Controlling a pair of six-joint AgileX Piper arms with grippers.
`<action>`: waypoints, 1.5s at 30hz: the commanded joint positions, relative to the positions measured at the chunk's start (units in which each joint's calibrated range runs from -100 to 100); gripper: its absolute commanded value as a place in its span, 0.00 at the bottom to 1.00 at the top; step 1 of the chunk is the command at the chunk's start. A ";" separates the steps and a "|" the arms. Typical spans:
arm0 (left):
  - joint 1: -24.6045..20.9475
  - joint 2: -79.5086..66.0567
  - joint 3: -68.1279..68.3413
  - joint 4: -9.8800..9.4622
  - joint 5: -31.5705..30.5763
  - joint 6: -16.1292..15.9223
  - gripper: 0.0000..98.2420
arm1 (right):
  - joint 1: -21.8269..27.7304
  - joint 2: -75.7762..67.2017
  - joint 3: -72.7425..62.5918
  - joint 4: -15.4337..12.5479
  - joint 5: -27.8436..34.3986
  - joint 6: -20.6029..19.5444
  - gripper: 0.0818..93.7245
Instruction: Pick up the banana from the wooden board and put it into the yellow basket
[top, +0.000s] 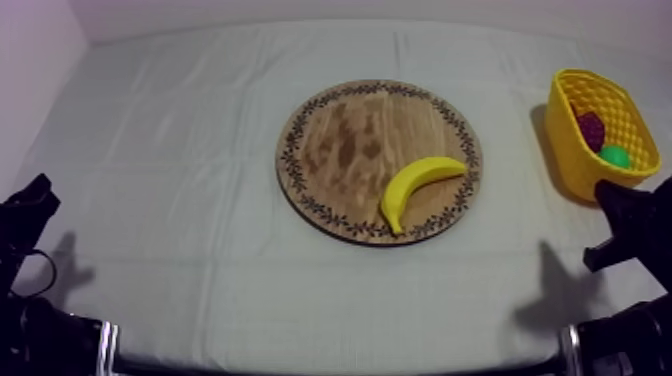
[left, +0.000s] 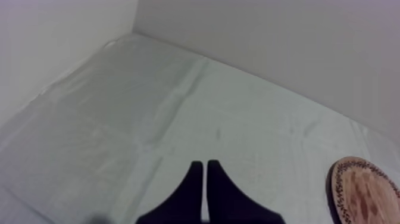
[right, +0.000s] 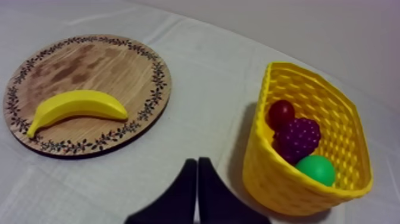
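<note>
- While no pick has yet begun, both sets of jaws are closed on nothing. The left fingers (left: 191, 193) lie together as a narrow wedge over bare cloth (left: 149, 119). The right fingers (right: 189, 193) lie likewise, low over the table.
- Right jaws: aimed at the gap between board (right: 89, 56) and basket (right: 280, 179), so that source and goal both lie ahead of them. This arm is judged the better one for the job, since the basket stands on its side of the table.
- Left jaws: parked low at the table's left side, well apart from all fruit, with the board's rim beyond them. They are judged idle for this task.
- Banana (top: 420, 188): flat on the board, on the part nearest the basket, its inner curve facing the patterned rim. Nothing touches or covers it, so its middle is free for a grasp from above.
- Basket: upright at the table's right side, well apart from the board. It holds a small red fruit (right: 281, 113), grapes (right: 297, 138) and a green fruit (right: 317, 168), crowded toward one end. The other end is judged roomy enough to take the banana.
- Stage: start of the task. The next move calls for the jaws to part before they descend, and for a grip across the banana's width, not along its length, lest the curved body slip out.
</note>
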 joint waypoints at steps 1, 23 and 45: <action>-0.02 0.02 0.03 -0.01 -0.01 0.01 0.00 | -0.03 -0.03 0.05 0.00 -0.06 0.01 0.00; -0.02 0.02 0.03 -0.01 -0.01 0.01 0.00 | -14.21 0.05 0.05 -0.01 -0.06 2.38 0.00; -0.02 0.02 0.03 -0.01 -0.01 0.01 0.00 | -17.45 27.29 -16.34 3.25 -4.90 -1.77 0.00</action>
